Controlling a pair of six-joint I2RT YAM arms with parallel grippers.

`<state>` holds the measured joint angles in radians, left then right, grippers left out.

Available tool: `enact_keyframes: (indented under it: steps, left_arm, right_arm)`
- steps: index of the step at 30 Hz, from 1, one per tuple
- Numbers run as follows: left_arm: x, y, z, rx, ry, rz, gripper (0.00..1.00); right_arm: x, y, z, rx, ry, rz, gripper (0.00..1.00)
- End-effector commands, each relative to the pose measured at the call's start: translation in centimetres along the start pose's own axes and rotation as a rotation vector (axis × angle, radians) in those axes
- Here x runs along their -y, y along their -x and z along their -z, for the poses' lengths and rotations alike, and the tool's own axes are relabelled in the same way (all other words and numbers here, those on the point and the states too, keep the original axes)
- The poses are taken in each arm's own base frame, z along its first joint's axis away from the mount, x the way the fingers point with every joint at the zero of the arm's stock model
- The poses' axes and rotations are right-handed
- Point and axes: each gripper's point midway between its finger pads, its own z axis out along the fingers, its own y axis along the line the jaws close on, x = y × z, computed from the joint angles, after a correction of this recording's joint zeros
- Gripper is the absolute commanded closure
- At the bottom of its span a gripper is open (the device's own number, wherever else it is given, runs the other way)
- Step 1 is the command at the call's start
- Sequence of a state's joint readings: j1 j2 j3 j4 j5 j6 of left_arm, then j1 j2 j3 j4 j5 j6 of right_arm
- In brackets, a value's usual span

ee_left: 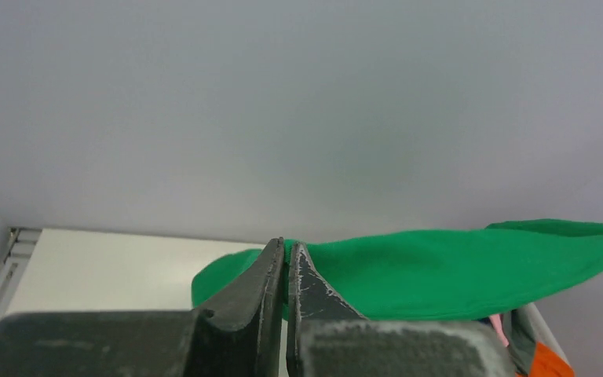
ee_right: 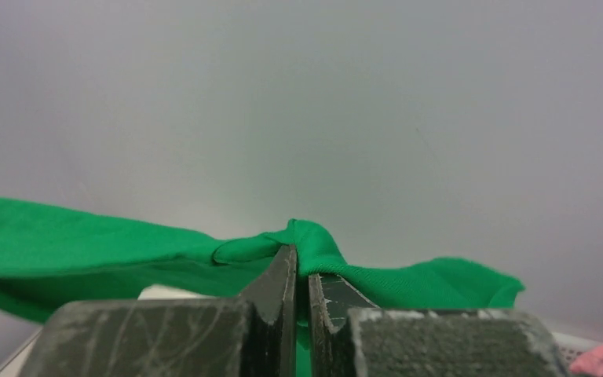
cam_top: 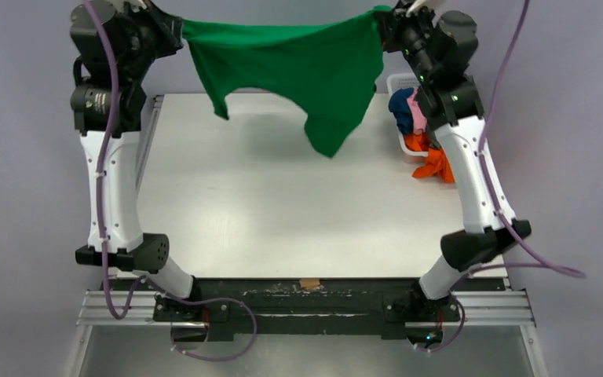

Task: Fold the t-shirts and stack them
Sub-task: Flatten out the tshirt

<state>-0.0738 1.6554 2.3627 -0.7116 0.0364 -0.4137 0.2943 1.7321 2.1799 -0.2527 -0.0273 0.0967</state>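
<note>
The bright green t-shirt (cam_top: 298, 67) hangs stretched in the air between my two grippers, high above the far edge of the table. My left gripper (cam_top: 179, 31) is shut on its left end; in the left wrist view (ee_left: 286, 250) the cloth (ee_left: 455, 263) runs off to the right. My right gripper (cam_top: 383, 20) is shut on the right end; the right wrist view (ee_right: 301, 259) shows green cloth (ee_right: 86, 243) bunched over the fingertips. Navy blue (cam_top: 400, 102), pink (cam_top: 418, 111) and orange (cam_top: 433, 161) shirts lie bundled in the basket. A grey shirt does not show clearly.
The white lattice basket (cam_top: 399, 81) stands at the far right of the white table (cam_top: 283, 212), close beside my right arm, with orange cloth spilling over its near side. A grey wall stands behind the table.
</note>
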Motion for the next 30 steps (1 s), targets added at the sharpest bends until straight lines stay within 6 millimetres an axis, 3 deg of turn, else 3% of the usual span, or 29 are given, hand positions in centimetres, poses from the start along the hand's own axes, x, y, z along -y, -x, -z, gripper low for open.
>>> enact_keyframes:
  steps: [1, 2, 4, 8, 11, 13, 15, 16, 18, 20, 22, 24, 28, 30]
  left_arm:
    - [2.3, 5.1, 5.8, 0.153, -0.09, -0.102, 1.0]
    - [1.9, 3.6, 5.8, 0.117, -0.09, -0.116, 1.0]
    - [0.3, -1.9, 5.3, -0.002, -0.087, -0.141, 1.0]
    - [-6.1, -14.5, 6.7, -0.17, 0.068, -0.092, 1.0]
    - [-10.1, -24.0, 8.6, -0.313, 0.178, -0.002, 1.0]
    - [-11.2, -29.4, 10.1, -0.432, 0.192, 0.042, 0.98]
    - [-13.1, -33.8, 11.9, -0.531, 0.277, 0.086, 0.92]
    - [-14.2, -35.4, 12.8, -0.566, 0.333, 0.101, 0.84]
    - [-15.7, -37.3, 14.4, -0.617, 0.43, 0.123, 0.68]
    - [-16.8, -37.0, 15.3, -0.61, 0.524, 0.134, 0.51]
    - [-17.0, -35.9, 15.6, -0.59, 0.558, 0.136, 0.41]
    - [-16.5, -35.4, 15.6, -0.588, 0.542, 0.139, 0.36]
    - [-13.8, -35.5, 14.8, -0.61, 0.395, 0.188, 0.29]
    - [-11.4, -36.3, 14.0, -0.635, 0.271, 0.222, 0.19]
  right_arm:
    - [-1.3, 2.9, 5.3, 0.065, 0.06, 0.017, 1.0]
    - [-1.1, 0.3, 5.9, -0.004, 0.057, 0.011, 1.0]
    - [-1.4, -4.4, 7.8, -0.123, 0.085, 0.016, 1.0]
    - [-2.3, -15.4, 12.6, -0.329, 0.121, -0.051, 1.0]
    - [-3.8, -25.1, 16.2, -0.546, 0.115, -0.061, 1.0]
    - [-4.2, -31.5, 19.4, -0.722, 0.05, -0.045, 0.97]
    - [-4.4, -36.2, 22.3, -0.856, -0.014, -0.064, 0.97]
    - [-4.3, -38.3, 23.8, -0.925, -0.03, -0.085, 0.98]
    - [-4.0, -40.4, 25.6, -1.0, -0.077, -0.126, 0.91]
    - [-4.0, -41.0, 26.3, -1.026, -0.123, -0.179, 0.69]
    - [-4.6, -40.6, 26.6, -1.027, -0.106, -0.214, 0.36]
    - [-4.9, -39.4, 26.6, -0.995, -0.086, -0.23, 0.09]
    - [-4.6, -36.9, 26.6, -0.905, -0.116, -0.27, 0.03]
    - [-3.4, -36.4, 26.6, -0.859, -0.209, -0.295, 0.02]
